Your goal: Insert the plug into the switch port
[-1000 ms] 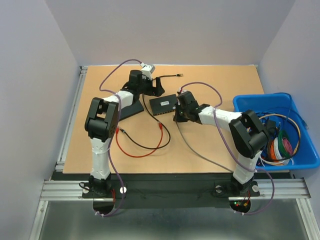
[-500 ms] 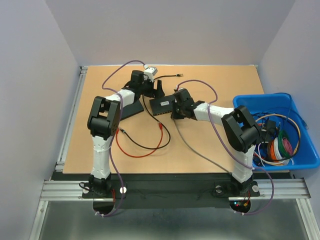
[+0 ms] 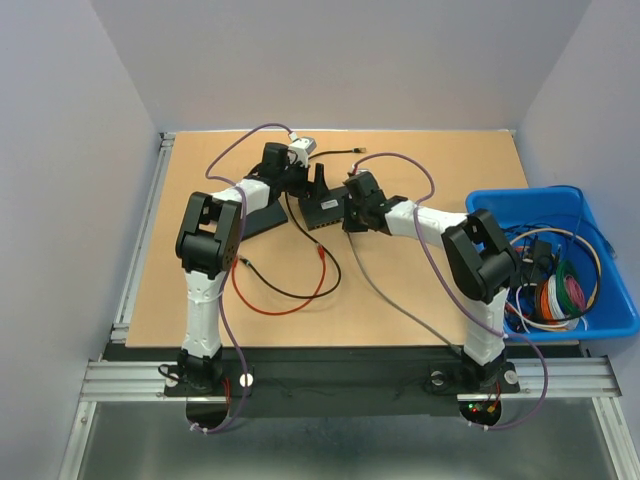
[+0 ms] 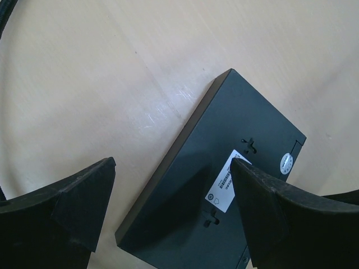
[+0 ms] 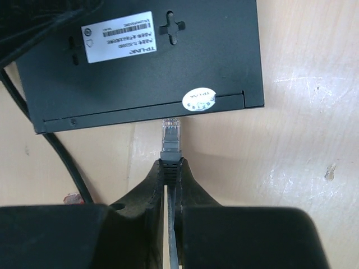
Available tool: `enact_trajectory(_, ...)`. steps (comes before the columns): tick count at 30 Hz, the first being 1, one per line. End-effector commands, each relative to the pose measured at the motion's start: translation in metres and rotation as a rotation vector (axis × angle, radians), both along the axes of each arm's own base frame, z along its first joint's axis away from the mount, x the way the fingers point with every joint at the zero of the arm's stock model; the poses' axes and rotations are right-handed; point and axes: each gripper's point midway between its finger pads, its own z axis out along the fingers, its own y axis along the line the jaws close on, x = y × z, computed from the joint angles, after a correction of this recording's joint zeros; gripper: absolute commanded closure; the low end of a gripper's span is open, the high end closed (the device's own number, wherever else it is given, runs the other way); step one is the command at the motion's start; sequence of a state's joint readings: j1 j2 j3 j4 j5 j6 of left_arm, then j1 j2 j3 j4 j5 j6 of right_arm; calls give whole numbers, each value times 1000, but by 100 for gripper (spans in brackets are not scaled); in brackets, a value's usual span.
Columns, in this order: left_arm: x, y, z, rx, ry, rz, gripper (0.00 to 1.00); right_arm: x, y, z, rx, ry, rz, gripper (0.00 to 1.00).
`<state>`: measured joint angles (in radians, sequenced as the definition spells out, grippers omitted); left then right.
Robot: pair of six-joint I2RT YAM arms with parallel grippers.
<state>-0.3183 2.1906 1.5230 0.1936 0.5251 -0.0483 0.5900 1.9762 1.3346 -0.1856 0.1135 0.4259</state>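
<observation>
The switch is matte black — its label white with black print, its round sticker white too. The plug is clear above a dark grey boot. The table is pale tan, the bin bright blue — one loose cable red, another cable black.

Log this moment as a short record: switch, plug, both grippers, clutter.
switch: black, lying label side up on the table
plug: clear connector, tip at the switch's edge, not visibly inserted
right gripper: jaws shut on the plug, just behind the connector
left gripper: jaws open above the switch, holding nothing
clutter: red cable loose on the table; blue bin of cables at the right
</observation>
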Motion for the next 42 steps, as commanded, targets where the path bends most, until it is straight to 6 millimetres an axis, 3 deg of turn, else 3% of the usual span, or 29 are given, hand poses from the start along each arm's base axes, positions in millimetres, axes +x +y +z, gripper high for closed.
enact_trajectory(1, 13, -6, 28, -32, -76, -35, 5, 15, 0, 8, -14, -41, -19, 99)
enact_trajectory(11, 10, -14, 30, -74, -77, -66, 5, 18, 1, 7, -20, -41, -18, 100)
enact_trajectory(22, 8, -24, 17, -66, -47, -94, 6, 24, 8, 17, -2, -53, -1, 100)
enact_trajectory(35, -9, -48, 9, -34, -43, -214, 7, 31, 10, 11, -45, -67, 48, 100)
enact_trajectory(42, -11, -50, 4, -25, -28, -234, 8, 33, 5, 11, -96, -89, 78, 100)
